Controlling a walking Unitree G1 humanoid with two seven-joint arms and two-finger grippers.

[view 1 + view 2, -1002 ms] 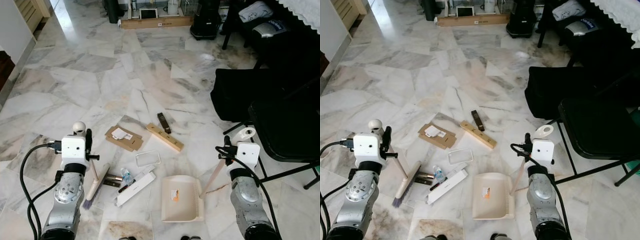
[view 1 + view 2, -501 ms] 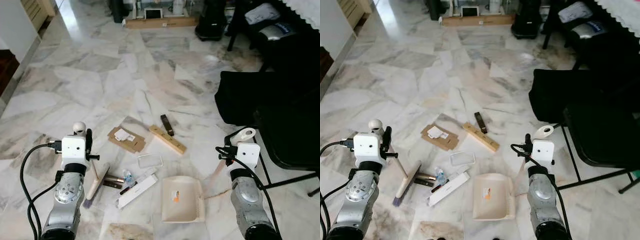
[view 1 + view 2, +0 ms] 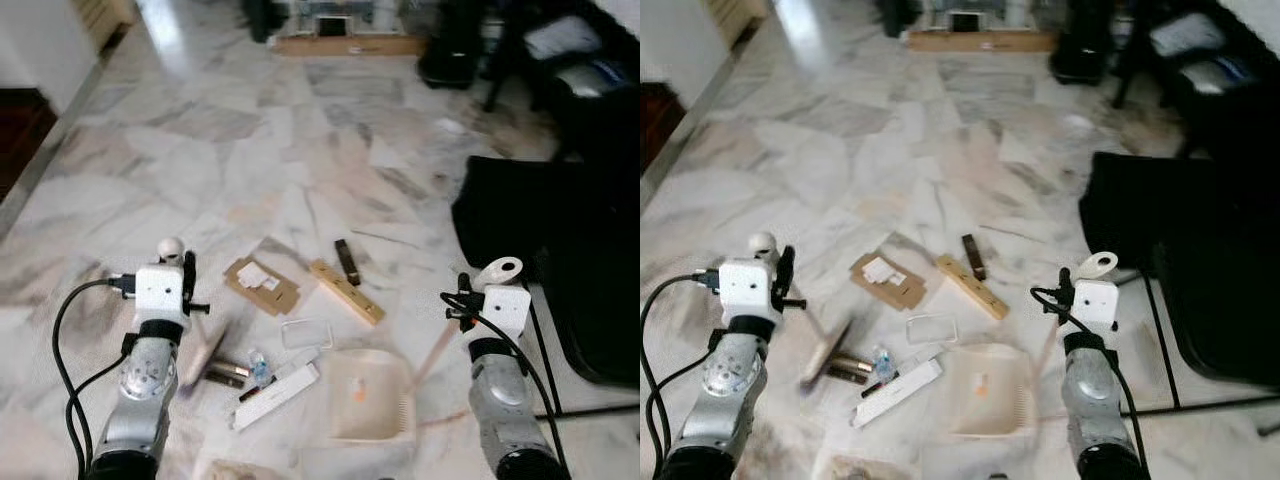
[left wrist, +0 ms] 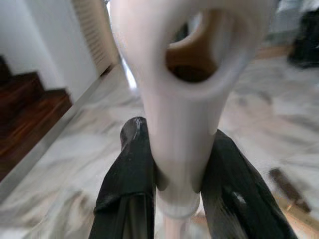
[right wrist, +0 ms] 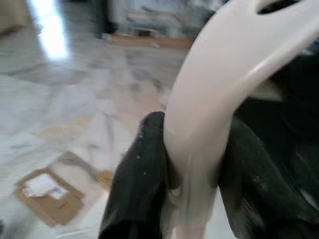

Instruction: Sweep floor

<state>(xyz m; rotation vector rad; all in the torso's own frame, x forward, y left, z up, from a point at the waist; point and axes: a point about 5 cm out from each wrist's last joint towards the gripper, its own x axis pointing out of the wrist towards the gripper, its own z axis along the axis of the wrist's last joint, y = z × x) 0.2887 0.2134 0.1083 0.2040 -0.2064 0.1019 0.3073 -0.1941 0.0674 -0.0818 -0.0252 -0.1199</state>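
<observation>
Left gripper (image 4: pixel 172 189) pinching the broom handle (image 4: pixel 179 99), right gripper (image 5: pixel 192 189) pinching the dustpan handle (image 5: pixel 214 99); both likely light, rigid, smooth plastic, heads at lower centre near scattered litter (image 3: pixel 265 285).

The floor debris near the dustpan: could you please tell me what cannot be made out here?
- Small bottle, left eye view: blurred, too small to identify.
- Brush bristles, right eye view: smeared by motion blur.
- Dustpan label, left eye view: unreadable blur.
- Cardboard sticker: print too small.
</observation>
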